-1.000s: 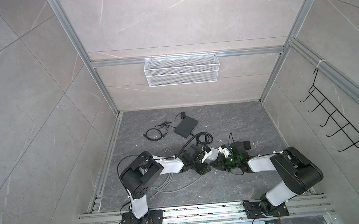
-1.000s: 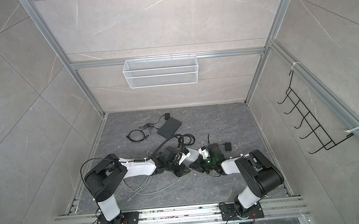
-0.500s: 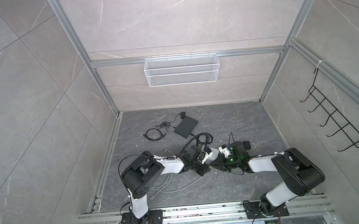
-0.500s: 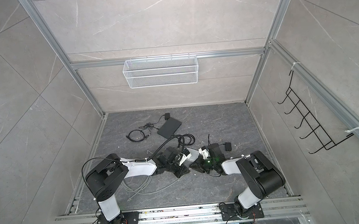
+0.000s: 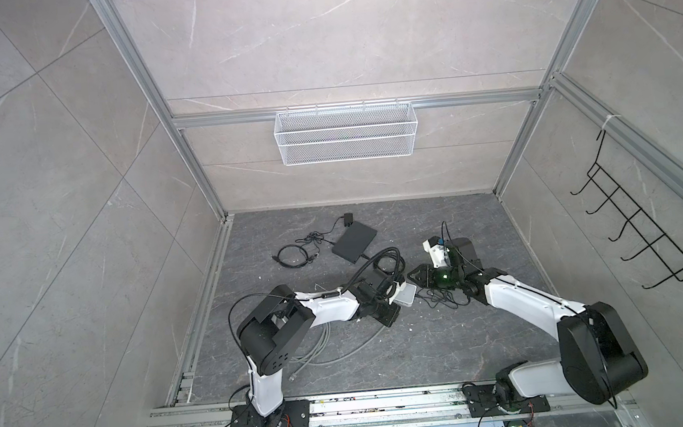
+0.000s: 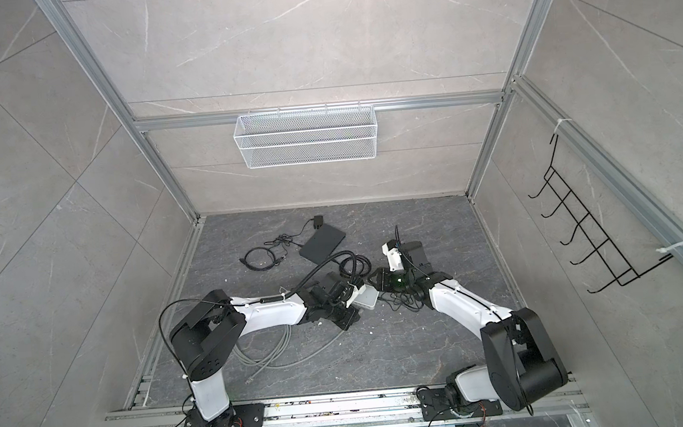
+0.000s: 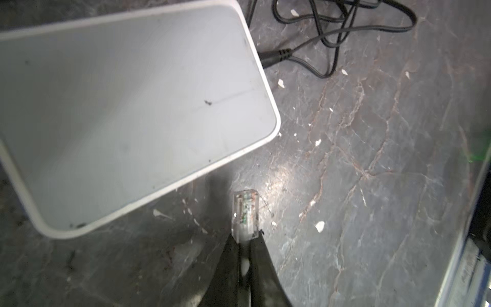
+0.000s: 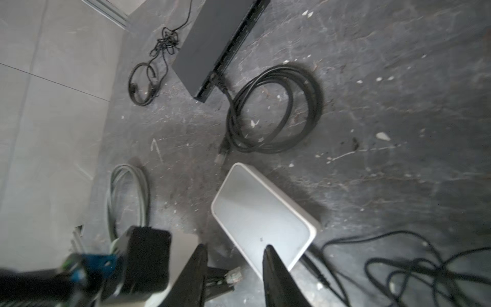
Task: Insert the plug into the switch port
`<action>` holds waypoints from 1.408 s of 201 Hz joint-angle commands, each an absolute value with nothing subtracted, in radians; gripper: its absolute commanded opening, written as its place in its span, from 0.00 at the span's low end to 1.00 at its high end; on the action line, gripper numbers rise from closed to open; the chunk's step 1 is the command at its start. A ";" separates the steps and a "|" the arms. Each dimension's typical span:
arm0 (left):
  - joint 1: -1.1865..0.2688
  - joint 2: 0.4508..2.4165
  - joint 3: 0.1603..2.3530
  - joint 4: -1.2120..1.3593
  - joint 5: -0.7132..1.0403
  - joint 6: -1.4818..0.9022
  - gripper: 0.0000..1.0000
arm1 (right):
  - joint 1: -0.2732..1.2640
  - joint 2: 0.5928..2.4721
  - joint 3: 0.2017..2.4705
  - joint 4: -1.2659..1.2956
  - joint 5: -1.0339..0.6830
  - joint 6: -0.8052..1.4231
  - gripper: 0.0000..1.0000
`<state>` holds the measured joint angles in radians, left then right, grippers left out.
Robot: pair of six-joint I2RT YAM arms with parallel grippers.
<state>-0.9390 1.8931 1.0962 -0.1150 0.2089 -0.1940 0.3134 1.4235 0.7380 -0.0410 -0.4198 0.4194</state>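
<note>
Left gripper [image 7: 245,239] pinches the plug [image 7: 245,210], lengthwise along its fingers [image 7: 227,265], tip beside the switch [image 7: 132,106]; right gripper [image 8: 236,247] gapes

Dark marbled floor [image 5: 445,339] bears a white switch [image 8: 261,212], a flat black box [image 5: 354,243], a coiled black cable [image 8: 314,106], loose grey cable [image 8: 146,196] and thin black cords [image 8: 162,43]

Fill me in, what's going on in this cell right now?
The left hand is shut on a clear RJ45 plug, whose tip sticks out just beside the white switch. The plug is not in any port yet, and no ports on the white switch show from the wrist views. The right hand is open, its jaws apart over one end of the white switch, gripping nothing.
</note>
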 commanded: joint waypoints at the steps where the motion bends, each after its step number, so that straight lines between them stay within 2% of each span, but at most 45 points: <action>1: -0.975 1.936 1.167 -0.227 0.109 -0.227 0.12 | 0.311 1.510 0.726 0.021 -0.328 0.320 0.41; 60: -0.992 1.951 1.221 -0.309 -0.001 -0.342 0.12 | 0.307 1.623 0.648 0.320 -0.399 0.361 0.44; 94: -0.993 1.965 1.264 -0.386 -0.016 -0.397 0.12 | 0.305 1.700 0.656 0.379 -0.482 0.373 0.44; 142: -0.993 1.982 1.336 -0.441 0.008 -0.391 0.11 | 0.306 1.747 0.674 0.355 -0.523 0.384 0.43; 214: -0.990 1.982 1.372 -0.489 -0.058 -0.364 0.10 | 0.306 1.771 0.680 0.342 -0.595 0.374 0.39; 283: -0.988 1.901 1.258 -0.318 -0.067 -0.322 0.10 | 0.307 1.793 0.703 0.318 -0.615 0.367 0.37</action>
<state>-0.9920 1.9652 1.2884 -0.4240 -0.0536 -0.3565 0.3004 1.7676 0.6872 0.3626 -0.5694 0.3729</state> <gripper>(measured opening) 0.102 0.375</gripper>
